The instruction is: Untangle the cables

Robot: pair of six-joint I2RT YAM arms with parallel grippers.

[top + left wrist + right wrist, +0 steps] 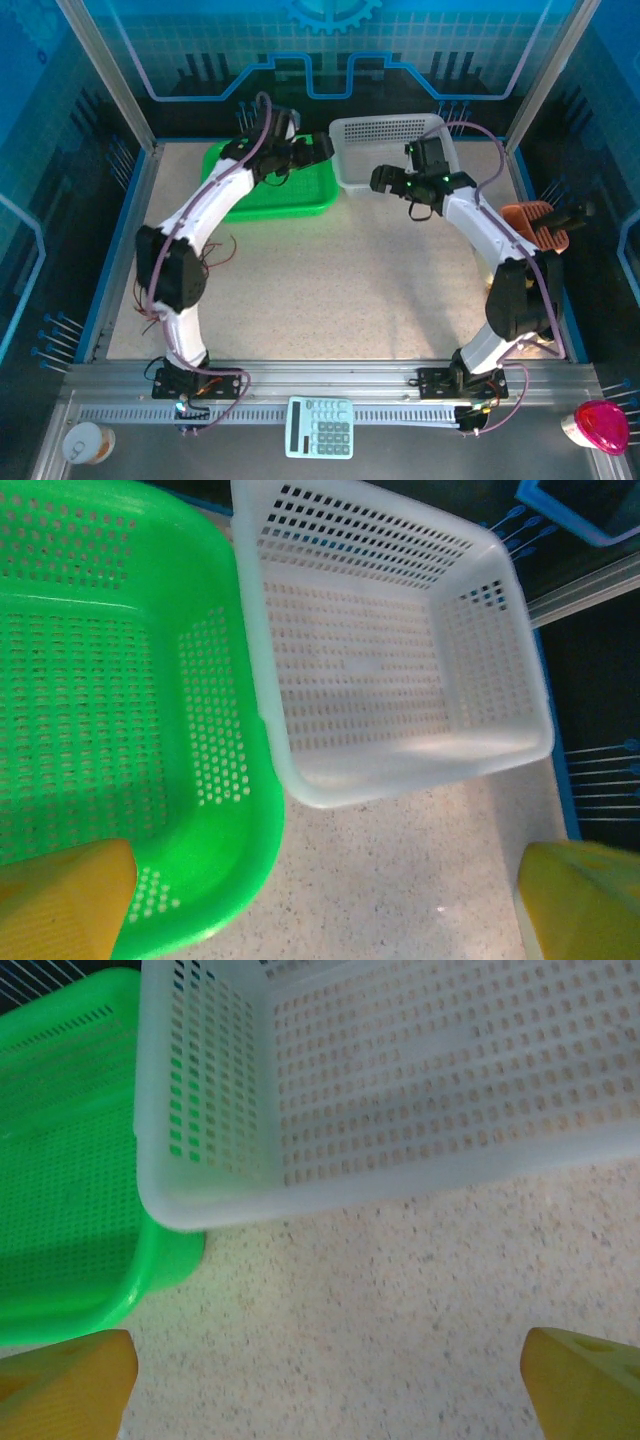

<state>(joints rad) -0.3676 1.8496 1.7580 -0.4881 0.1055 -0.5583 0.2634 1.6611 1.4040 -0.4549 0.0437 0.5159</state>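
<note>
Thin red and black cables (222,254) lie loosely on the speckled table beside the left arm's elbow, far from both grippers. My left gripper (322,148) hovers over the right end of the green basket (300,196). Its yellow fingertips (62,898) stand wide apart and open, with nothing between them (325,910); below are the green basket (110,710) and the white basket (380,660). My right gripper (381,180) hangs just in front of the white basket (385,130). It is open and empty (325,1390), with bare table under it.
The green basket (60,1180) and white basket (400,1080) stand side by side at the back, both with nothing in them. An orange object (535,224) sits at the right edge. On the near rail lie a calculator (320,427), a cup (88,442) and a pink object (603,425).
</note>
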